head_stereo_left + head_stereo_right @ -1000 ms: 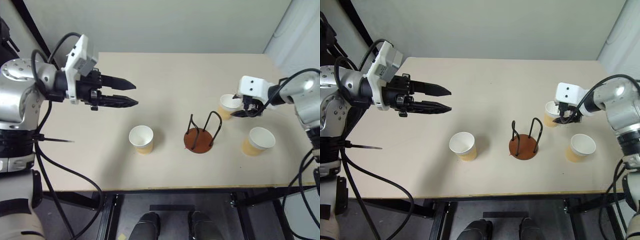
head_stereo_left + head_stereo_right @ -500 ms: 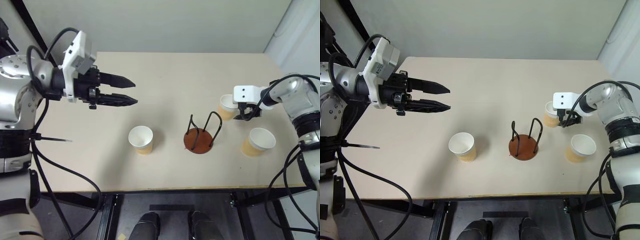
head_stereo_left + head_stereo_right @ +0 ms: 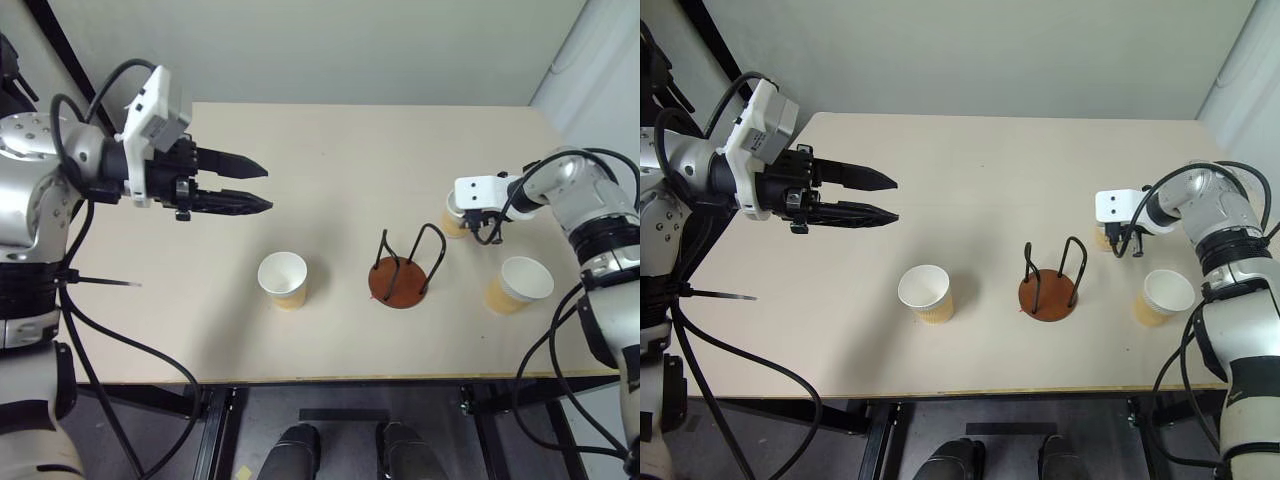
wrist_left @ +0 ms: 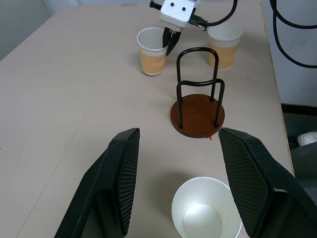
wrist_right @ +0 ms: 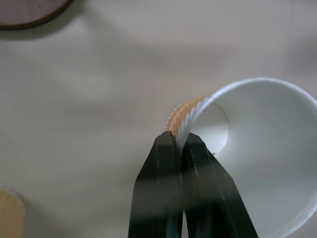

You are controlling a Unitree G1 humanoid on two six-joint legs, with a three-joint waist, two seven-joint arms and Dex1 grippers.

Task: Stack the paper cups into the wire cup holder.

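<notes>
**Right gripper pinches the rim of the far cup; holder stands bare**

The wire cup holder [image 3: 403, 272] stands upright on the table [image 3: 330, 150], a reddish-brown disc with two thin black wire loops rising from it and nothing between the loops. Three paper cups stand upright around it, each apart from the others and from the holder.

The far cup [image 4: 153, 50] sits beyond and to the right of the holder. The right gripper [image 5: 181, 141] has its two black fingers pressed together on this cup's wall at the rim, one finger inside the white mouth and one against the tan outer side, as the right wrist view shows closely. In the head views the gripper's white housing covers most of this cup, and the gripper points steeply down onto it.

The second cup [image 3: 518, 283] stands near the table's right edge, nearer the robot than the gripped cup and to the right of the holder, untouched.

The third cup [image 3: 283, 278] stands to the left of the holder, at roughly the same depth on the table, its white mouth open upward.

The left gripper [image 3: 252, 184] hangs above the left part of the table, well apart from every cup, pointing toward the right across the table. Its fingers are spread apart and hold nothing. In the left wrist view the third cup lies low between the two spread fingers [image 4: 121, 173], with the holder beyond it
</notes>
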